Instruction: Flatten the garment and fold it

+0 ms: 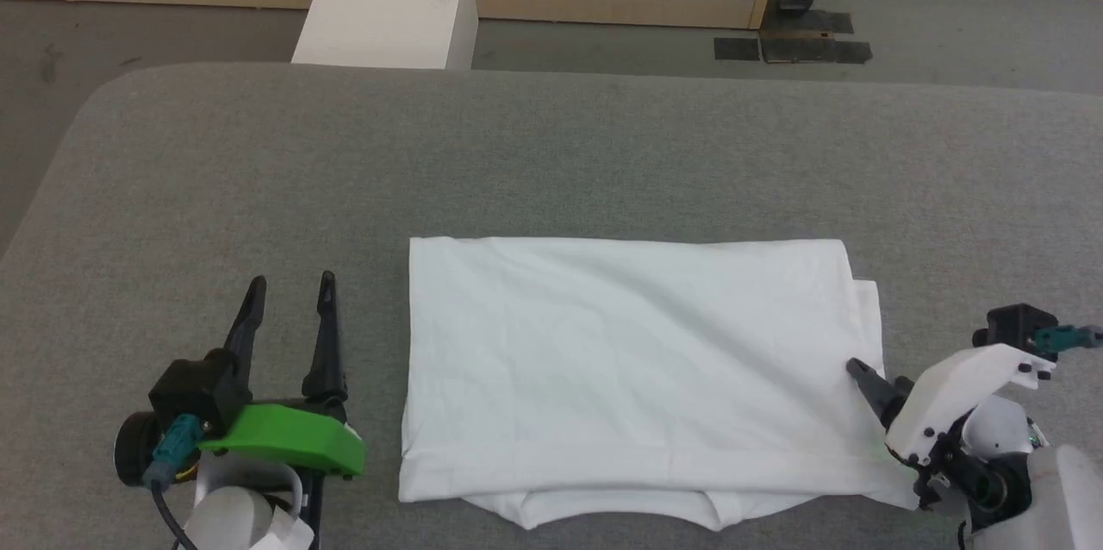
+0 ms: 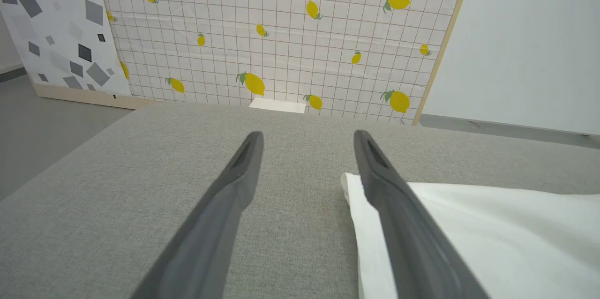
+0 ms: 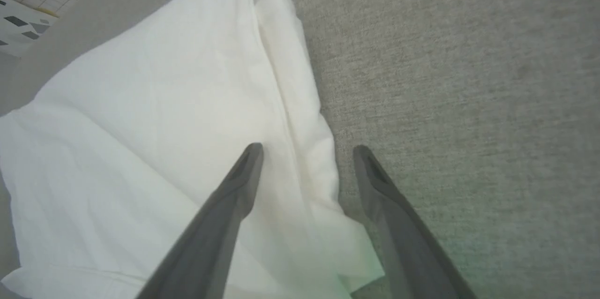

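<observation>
Head view: the shirt (image 1: pixel 629 360) lay folded into a flat rectangle on the near half of the table (image 1: pixel 551 153), a bit to the right of middle. Its long axis ran left to right, and a curved bit of cloth poked out under the near edge. The left gripper (image 1: pixel 292 279) sat just beside the shirt's left short edge, not touching it, with its fingers wide apart, holding nothing and pointing away from the robot. The right gripper (image 1: pixel 866 382) was at the near right corner, one dark finger reaching in over the cloth.

Left wrist view: both fingers of the left gripper (image 2: pixel 308 134) were spread wide with nothing between them but bare table (image 2: pixel 140 196). The shirt (image 2: pixel 492 233) lay off to the right, and its edge looked like it ran under or right along the right-hand finger.

Right wrist view: the right gripper (image 3: pixel 308 148) was wide open too and gripping nothing. It straddled the shirt's (image 3: pixel 140 125) layered right edge, one finger over cloth, the other over table.

My guess: the next fold would go along that long axis, one short end over to the other. The right arm was better placed, already at its edge, while the left needed to shift right.
</observation>
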